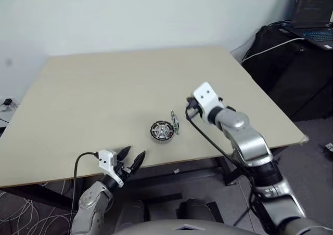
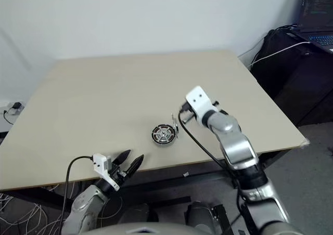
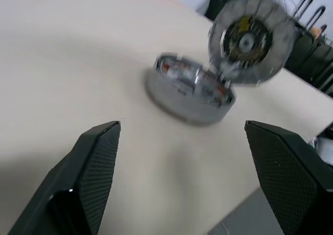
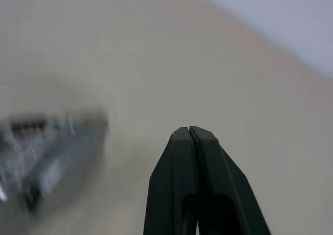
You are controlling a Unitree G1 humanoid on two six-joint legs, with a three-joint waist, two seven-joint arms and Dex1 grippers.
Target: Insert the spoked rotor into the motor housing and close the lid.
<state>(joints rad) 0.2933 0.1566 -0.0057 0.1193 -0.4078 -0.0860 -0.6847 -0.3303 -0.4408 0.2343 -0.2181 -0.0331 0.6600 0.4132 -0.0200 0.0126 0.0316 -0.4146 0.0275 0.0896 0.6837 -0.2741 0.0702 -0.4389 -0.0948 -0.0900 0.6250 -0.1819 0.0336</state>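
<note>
On the counter: round silver motor housing (image 1: pixel 162 131) lies flat on the beige wooden counter (image 1: pixel 104 100).
Lid: thin silver disc (image 1: pixel 175 122) seemingly tilted on edge against the housing.
Left fingers (image 1: pixel 136 162): spread, empty.
Right fingers (image 4: pixel 190 157): pressed together, empty.

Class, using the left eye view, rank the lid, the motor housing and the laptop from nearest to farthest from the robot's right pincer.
1. Lid: on edge, just left of the right pincer.
2. Motor housing: flat on the table, beyond the lid.
3. Laptop: far right corner, off the table.

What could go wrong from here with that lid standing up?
The lid stands on edge, leaning at the motor housing, held by nothing: it may tip off sideways or drop skewed. The right gripper, jaws shut and empty, sits close beside it; a careless push could slide both across the table.
</note>
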